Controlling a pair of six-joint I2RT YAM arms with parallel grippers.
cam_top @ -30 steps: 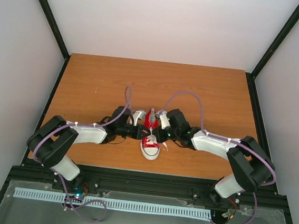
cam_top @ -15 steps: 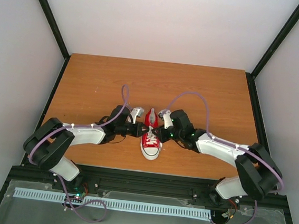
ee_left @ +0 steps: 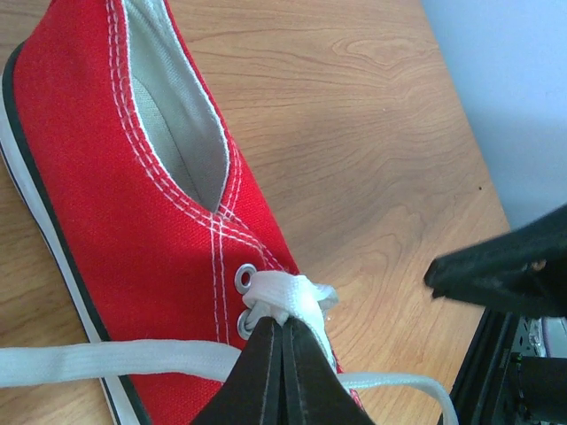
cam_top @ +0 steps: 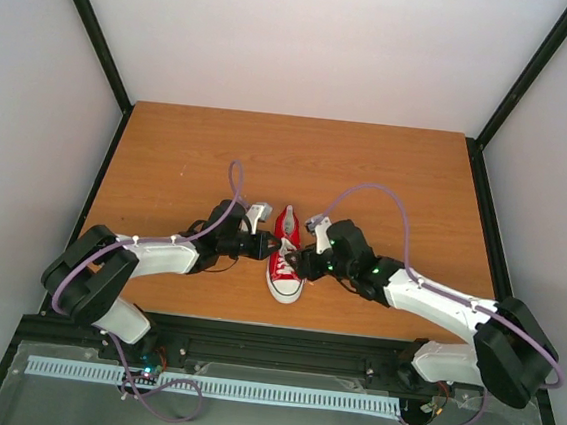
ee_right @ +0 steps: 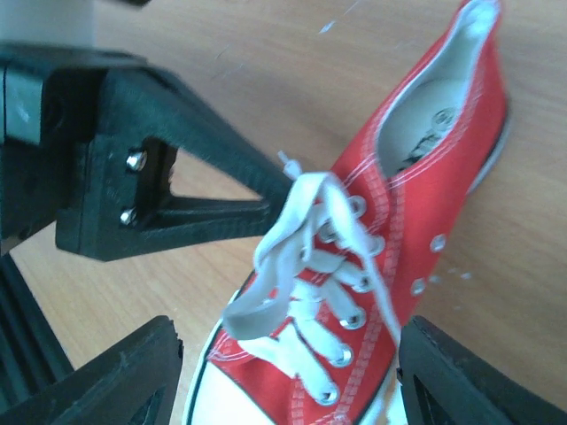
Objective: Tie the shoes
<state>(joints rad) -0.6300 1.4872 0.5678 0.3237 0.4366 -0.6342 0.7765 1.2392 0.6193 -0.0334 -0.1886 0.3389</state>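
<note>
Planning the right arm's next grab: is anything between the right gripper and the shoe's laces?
Nothing visible blocks it. The right gripper hangs open over the shoe and its laces. Only the left gripper, shut on the laces at the top eyelets, crowds that side.

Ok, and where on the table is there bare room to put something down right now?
The far half of the table, between the shoe and the back wall, is bare but for two cable loops. Crowded: around the shoe, with the left gripper shut on a lace and the right gripper open beside it, and the near edge under both arms.
</note>
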